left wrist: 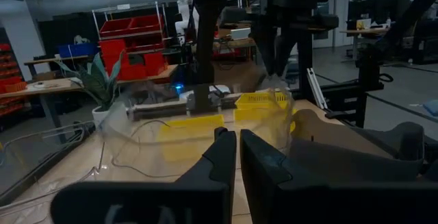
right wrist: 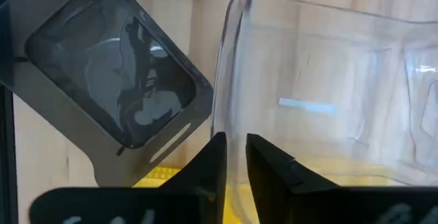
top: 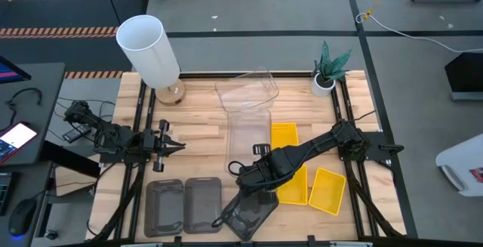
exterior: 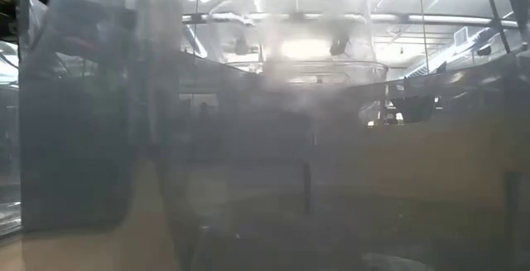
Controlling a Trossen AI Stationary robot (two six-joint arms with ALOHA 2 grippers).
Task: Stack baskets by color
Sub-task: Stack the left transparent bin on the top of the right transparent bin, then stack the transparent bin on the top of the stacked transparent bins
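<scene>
right gripper (right wrist: 236, 152): your working gripper. It hangs low over the table between a tilted grey basket (right wrist: 116, 94) on one side and a clear basket (right wrist: 328, 80) on the other.
opening: the fingers stand only a slit apart, and you can see nothing caught between them, so read it as empty. The clear basket's rim runs down close to one fingertip. Whether it brushes that finger cannot be told.
grey basket: it lies skewed just beside and below the gripper, apart from the fingers, and sits flat on the wood rather than in another basket.
other grey baskets (top: 183, 205): two lie side by side just beyond the skewed one, away from your arm's base. None is nested yet.
clear baskets: one lies directly ahead of the fingers, and a second (top: 247, 88) lies farther on, tipped.
yellow baskets (top: 327, 190): they lie back toward the arm's base, partly under the arm. You can make out three.
step in hand: this looks like the clear group, with the pieces gathered together but not stacked.
next move: you will likely need wider jaws and a clean bite on one wall of the clear basket beside the fingers.
left gripper (top: 175, 146): it waits well off to the far side of the grey pair, all but closed on nothing.
</scene>
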